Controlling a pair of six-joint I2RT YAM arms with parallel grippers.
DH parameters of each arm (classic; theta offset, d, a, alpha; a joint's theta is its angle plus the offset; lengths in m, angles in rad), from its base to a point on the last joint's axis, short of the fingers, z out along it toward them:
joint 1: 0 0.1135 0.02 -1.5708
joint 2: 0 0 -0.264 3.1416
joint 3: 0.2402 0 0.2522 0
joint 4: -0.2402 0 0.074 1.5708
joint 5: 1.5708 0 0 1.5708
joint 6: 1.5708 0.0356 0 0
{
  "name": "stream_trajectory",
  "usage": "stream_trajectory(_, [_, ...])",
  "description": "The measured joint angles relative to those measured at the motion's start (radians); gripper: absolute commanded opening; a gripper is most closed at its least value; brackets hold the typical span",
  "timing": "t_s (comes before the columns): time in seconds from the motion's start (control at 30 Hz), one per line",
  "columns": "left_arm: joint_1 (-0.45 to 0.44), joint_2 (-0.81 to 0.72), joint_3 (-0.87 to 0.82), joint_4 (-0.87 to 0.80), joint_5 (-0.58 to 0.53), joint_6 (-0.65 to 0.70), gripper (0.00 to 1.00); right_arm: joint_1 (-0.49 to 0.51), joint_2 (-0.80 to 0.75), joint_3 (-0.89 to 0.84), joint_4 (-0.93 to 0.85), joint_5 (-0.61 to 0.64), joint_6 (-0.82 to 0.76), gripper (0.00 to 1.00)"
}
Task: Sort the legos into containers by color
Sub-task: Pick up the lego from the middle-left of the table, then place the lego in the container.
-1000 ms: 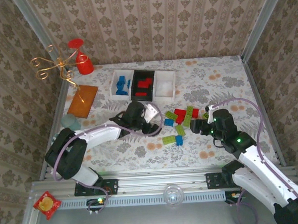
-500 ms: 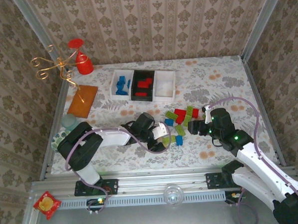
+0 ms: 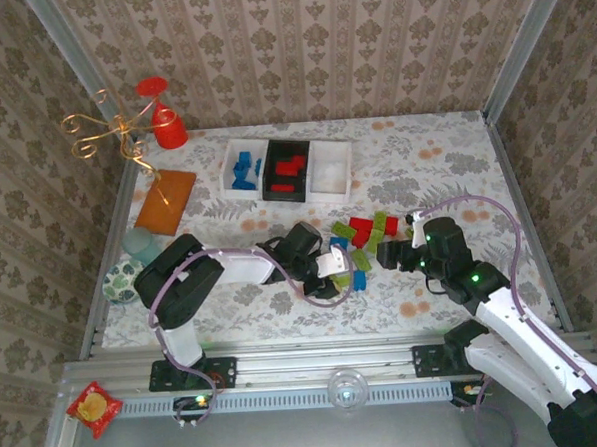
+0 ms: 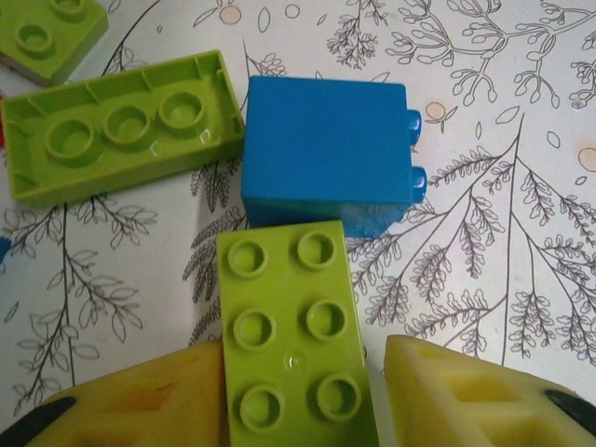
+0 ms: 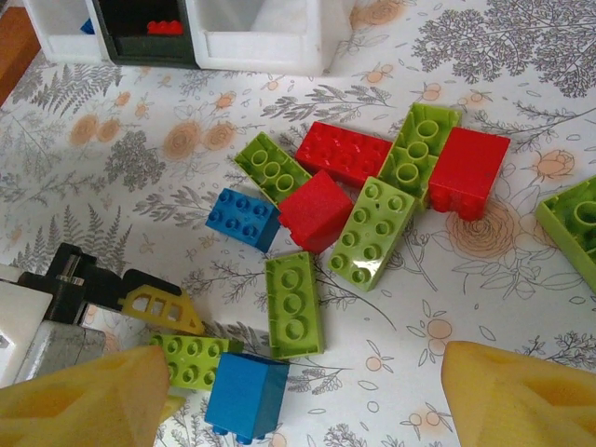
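My left gripper (image 3: 333,272) is low over the table, jaws round a lime green lego (image 4: 291,354). Its left finger (image 4: 130,400) touches the brick, while a thin gap shows at the right finger (image 4: 466,391). A blue lego (image 4: 326,154) and an upturned green one (image 4: 121,126) lie just beyond. My right gripper (image 3: 395,253) hovers open at the right of the pile, nothing between its fingers. Red (image 5: 345,151), blue (image 5: 242,219) and green (image 5: 294,303) legos are scattered there. The containers stand at the back: a white bin (image 3: 228,170) with blue bricks, a black bin (image 3: 268,173) with red ones, and a white bin (image 3: 348,171).
A red cup (image 3: 168,128) and a gold wire ornament (image 3: 113,128) stand at the back left. An orange-brown board (image 3: 165,200) lies beside the bins, teal objects (image 3: 139,242) near the left edge. Patterned walls enclose the table.
My left arm has swung right and down to the green lego, and its jaws have narrowed round it. The right gripper has barely shifted.
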Motion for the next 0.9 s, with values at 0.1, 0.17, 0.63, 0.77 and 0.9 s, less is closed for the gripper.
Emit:
stream_trajectory(0.1, [-0.005,0.006,0.003,0.007,-0.016,0.010,0.39,0.000,-0.002,0.000,0.000,0.000,0.000,0.79])
stream_trajectory(0.17, [-0.006,0.006,0.003,0.011,-0.027,0.011,0.36,0.000,-0.003,0.000,0.001,0.000,0.000,0.79])
stream_trajectory(0.63, [0.204,-0.174,-0.129,0.302,-0.003,-0.224,0.27,0.000,-0.003,-0.017,0.035,-0.008,0.000,0.79])
stream_trajectory(0.77, [0.233,-0.122,-0.005,0.336,-0.121,-0.311,0.30,0.000,0.001,-0.049,0.080,-0.027,0.003,0.79])
stream_trajectory(0.9, [0.233,0.004,0.213,0.298,-0.242,-0.359,0.31,0.000,0.026,-0.051,0.108,-0.038,0.005,0.79])
